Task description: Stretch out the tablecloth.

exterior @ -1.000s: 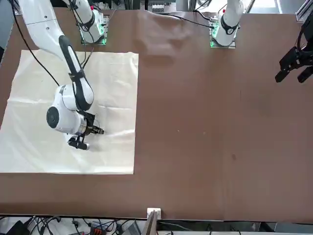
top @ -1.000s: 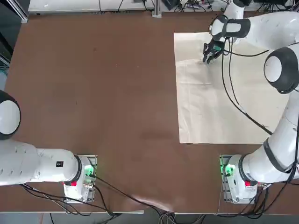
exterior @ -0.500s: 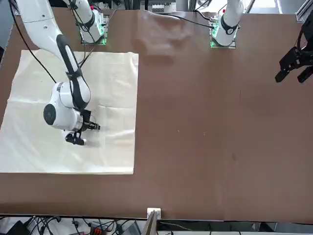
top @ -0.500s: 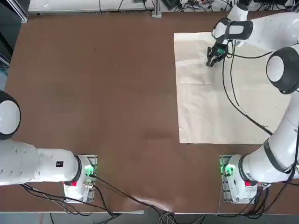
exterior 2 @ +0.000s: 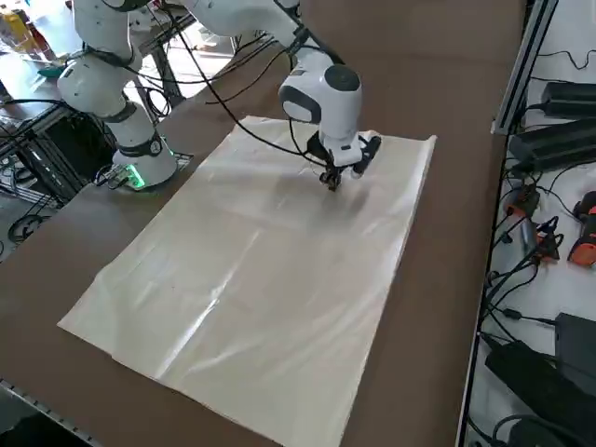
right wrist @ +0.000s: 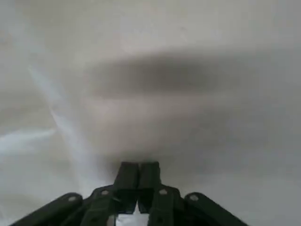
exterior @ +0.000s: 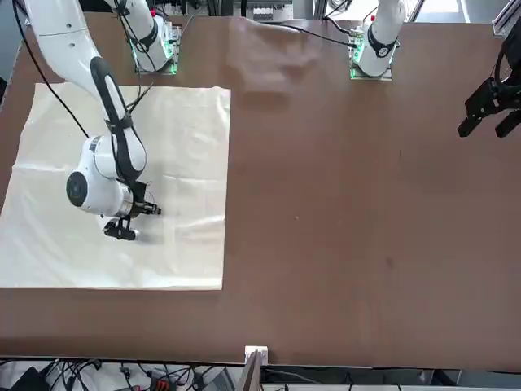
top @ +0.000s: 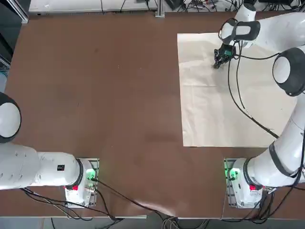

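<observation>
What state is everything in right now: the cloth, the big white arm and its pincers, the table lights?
Cloth: spread flat, lightly creased.
Right arm: reaching out over the cloth.
Right gripper: shut, above the cloth.
Green lights: lit, at the arm's base.

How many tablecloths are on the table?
1: the cream tablecloth, on the table's right side, under the closed right gripper. The arm could hide another.

Cream tablecloth (top: 205,109), faintly creased with pale streaks, brown tabletop (top: 105,95).
</observation>
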Robot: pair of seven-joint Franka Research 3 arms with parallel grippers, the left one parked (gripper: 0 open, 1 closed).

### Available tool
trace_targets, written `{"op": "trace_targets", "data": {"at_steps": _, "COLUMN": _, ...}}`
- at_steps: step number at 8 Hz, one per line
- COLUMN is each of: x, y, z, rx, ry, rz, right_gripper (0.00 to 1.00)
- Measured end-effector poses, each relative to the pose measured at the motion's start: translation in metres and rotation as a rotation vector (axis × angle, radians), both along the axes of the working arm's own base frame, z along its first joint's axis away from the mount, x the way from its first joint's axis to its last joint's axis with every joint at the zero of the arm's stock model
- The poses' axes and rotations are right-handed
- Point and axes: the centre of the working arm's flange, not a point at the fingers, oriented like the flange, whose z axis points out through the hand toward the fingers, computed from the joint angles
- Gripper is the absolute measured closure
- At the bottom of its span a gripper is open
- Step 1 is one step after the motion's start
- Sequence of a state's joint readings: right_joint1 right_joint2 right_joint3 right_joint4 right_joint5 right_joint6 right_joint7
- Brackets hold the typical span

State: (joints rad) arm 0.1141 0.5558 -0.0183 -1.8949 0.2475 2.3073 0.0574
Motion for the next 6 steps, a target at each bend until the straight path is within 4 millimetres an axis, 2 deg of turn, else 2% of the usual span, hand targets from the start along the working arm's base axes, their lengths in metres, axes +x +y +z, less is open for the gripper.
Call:
{"op": "trace_targets", "data": {"at_steps": 1, "x": -0.001, "y": 0.000, "z": -0.001, "rx": 0.000, "ry": 0.002, "rz": 0.003, "right_gripper": 0.99}}
{"op": "trace_targets", "data": {"at_steps": 6, "x": -0.005, "y": 0.012, "z": -0.004, "rx": 0.003, "ry": 0.008, "rz": 0.025, "right_gripper": 0.99}}
